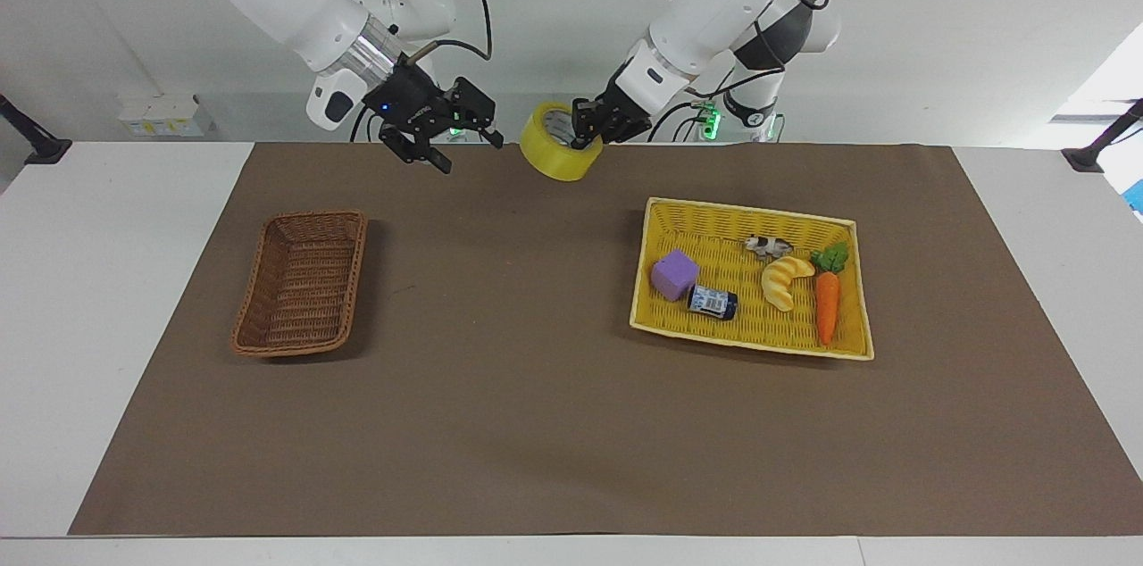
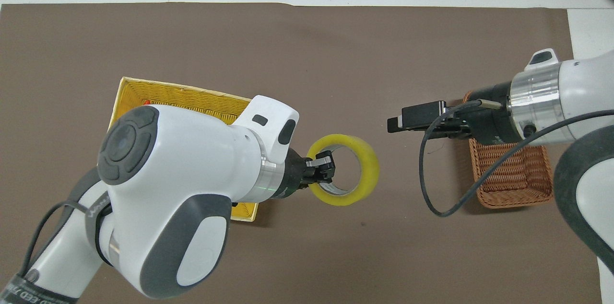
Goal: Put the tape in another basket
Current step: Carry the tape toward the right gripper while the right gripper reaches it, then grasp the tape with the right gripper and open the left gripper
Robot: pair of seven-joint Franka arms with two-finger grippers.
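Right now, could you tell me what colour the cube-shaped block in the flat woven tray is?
The cube-shaped block is purple, seen best in the facing view.

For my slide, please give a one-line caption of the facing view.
Left gripper carries the tape toward the open right gripper, with the brown basket waiting empty.

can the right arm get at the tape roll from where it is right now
Probably yes. The right gripper is open in the air over the mat, pointed at the tape, which the left gripper holds up by one side of the ring. Nothing stands between them.
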